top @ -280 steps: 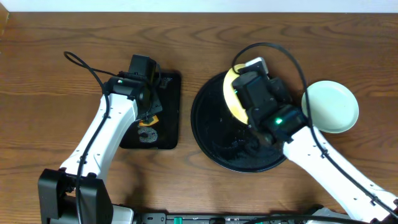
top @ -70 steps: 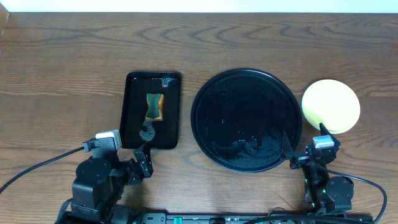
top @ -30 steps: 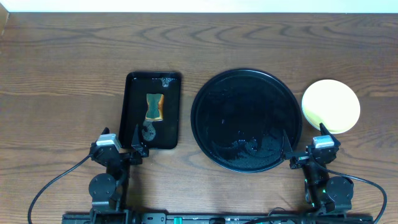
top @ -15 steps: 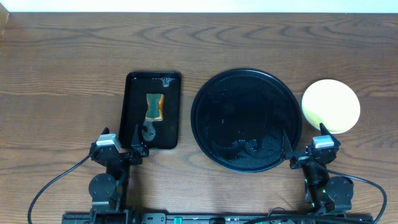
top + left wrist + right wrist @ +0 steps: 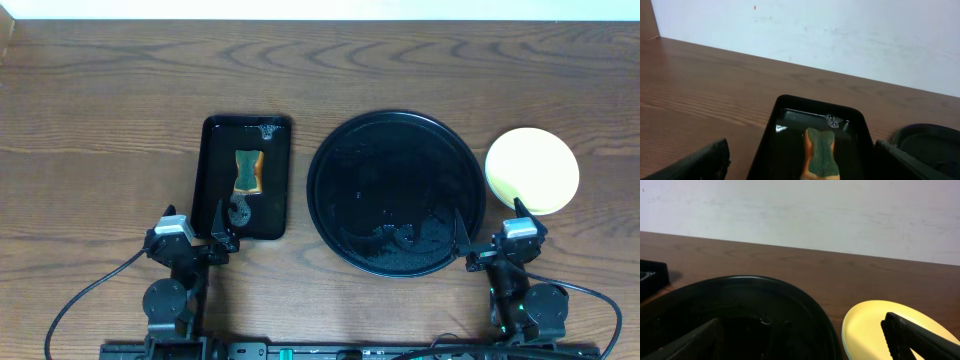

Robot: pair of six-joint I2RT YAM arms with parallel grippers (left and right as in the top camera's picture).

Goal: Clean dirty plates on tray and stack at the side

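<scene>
The round black tray lies mid-table, wet, with no plate on it. A pale yellow plate rests on a pale plate right of the tray, with a thin pale rim showing under its left edge. My left gripper stands open at the front edge, just before the rectangular tray. My right gripper is open too, low at the front between the round tray and the yellow plate. The right wrist view shows the tray at left and the yellow plate at right, with nothing between the fingers of the gripper.
A small rectangular black tray left of the round one holds a green-topped orange sponge and some water. In the left wrist view the sponge lies ahead between the open fingers. Bare wood lies behind and at the far left.
Since the earliest frame the yellow plate has gone from the round tray onto the pale plate at right, and both arms have drawn back to the front edge. Nothing moved in the last second.
</scene>
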